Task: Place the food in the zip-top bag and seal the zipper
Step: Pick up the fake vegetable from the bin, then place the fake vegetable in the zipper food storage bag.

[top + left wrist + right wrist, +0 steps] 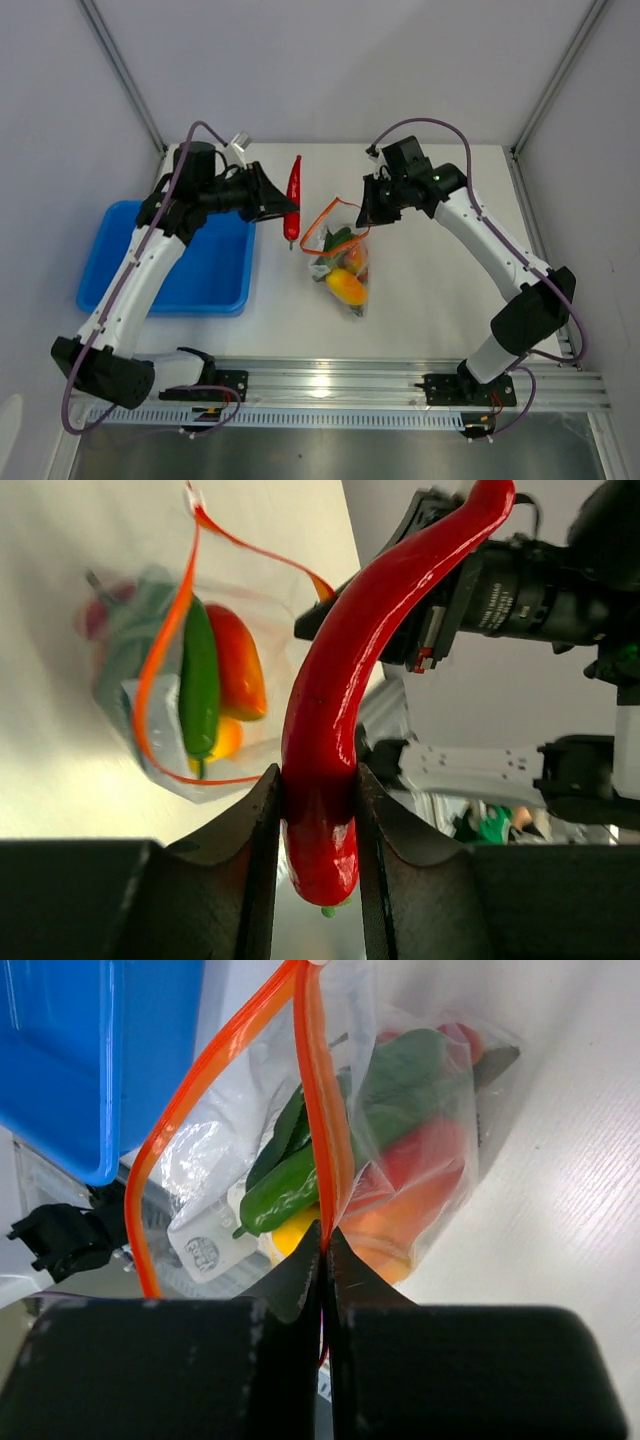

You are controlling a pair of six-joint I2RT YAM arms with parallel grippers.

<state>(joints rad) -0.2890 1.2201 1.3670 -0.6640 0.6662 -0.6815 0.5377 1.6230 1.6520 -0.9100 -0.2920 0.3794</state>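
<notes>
1. Step in hand, my read: the red chili pepper (330, 700) goes into the zip-top bag (340, 262). The zipper (318, 1110) is not sealed yet.
2. On the left gripper (283, 211) the fingers (250, 830) are narrow, clamped on the chili's stalk end. Most of the chili sticks out past the tips toward the upper right of the left wrist view.
3. The right gripper (366, 214) has its fingers fully closed. They pinch the zipper strip and lift one lip, so the mouth gapes.
4. The bag lies at the centre of the top view on the worktop (440, 290). Inside are a green pepper (300, 1175), a mango (347, 287) and some red pieces, hard to tell apart through the crinkle.
5. In the top view the chili is just left of the bag mouth, near it but not touching the strip.
6. To do it well: lead with the free tip and aim inside the orange loop, between the two lips. Run it in along the bag's length. The chili is long and curved, so it is likely to snag on a lip or on the green pepper.
7. The right side should hold the lip taut. Release the chili only once most of it is inside.
8. Risk: a push could drag the light bag across the worktop or collapse the mouth.
9. The blue tray (120, 250) is at the far left of the top view, well apart from the bag.
</notes>
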